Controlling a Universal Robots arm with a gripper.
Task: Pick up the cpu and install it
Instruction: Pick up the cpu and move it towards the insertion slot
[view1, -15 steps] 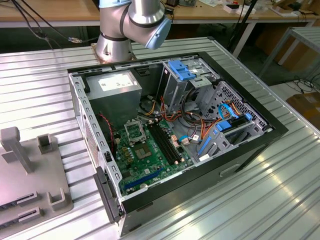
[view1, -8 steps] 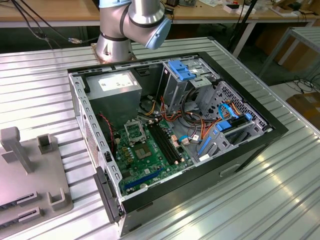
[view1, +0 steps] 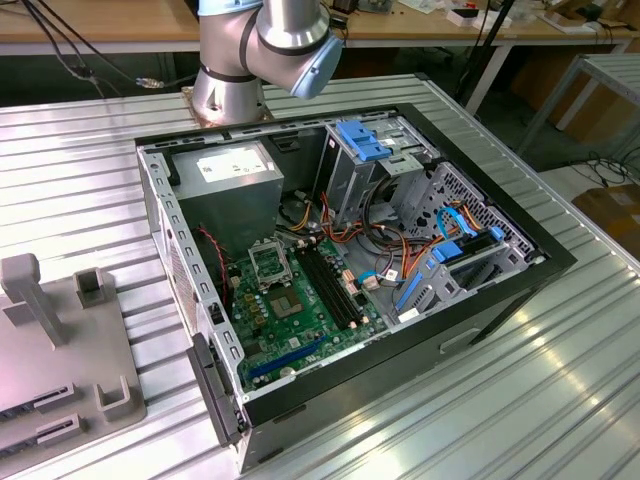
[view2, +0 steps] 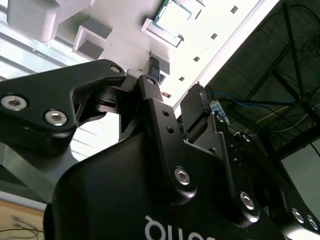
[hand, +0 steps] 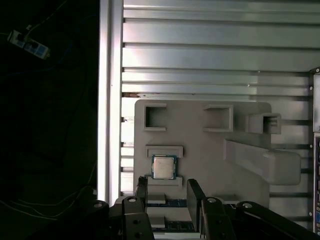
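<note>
The cpu (hand: 164, 167) is a small silver-grey square chip lying flat in a recess of the grey fixture plate (hand: 200, 150). In the second wrist view the cpu (view2: 172, 11) sits in the same recess, beyond the fingertips. My gripper (hand: 168, 195) hovers above the plate just short of the chip, open, with its two black fingers (hand: 142, 190) apart and nothing between them. The same gripper (view2: 175, 82) shows in the second wrist view from behind. In the exterior view the silver hinged socket frame (view1: 268, 262) sits on the green motherboard (view1: 300, 315) inside the open computer case.
The open case (view1: 480, 290) lies on a ribbed metal table (view1: 560, 400), with a grey power-supply box (view1: 230, 172), memory slots (view1: 335, 285) and cables inside. The fixture plate (view1: 60, 340) with raised blocks lies at the exterior view's left. The arm's base (view1: 232, 90) stands behind the case.
</note>
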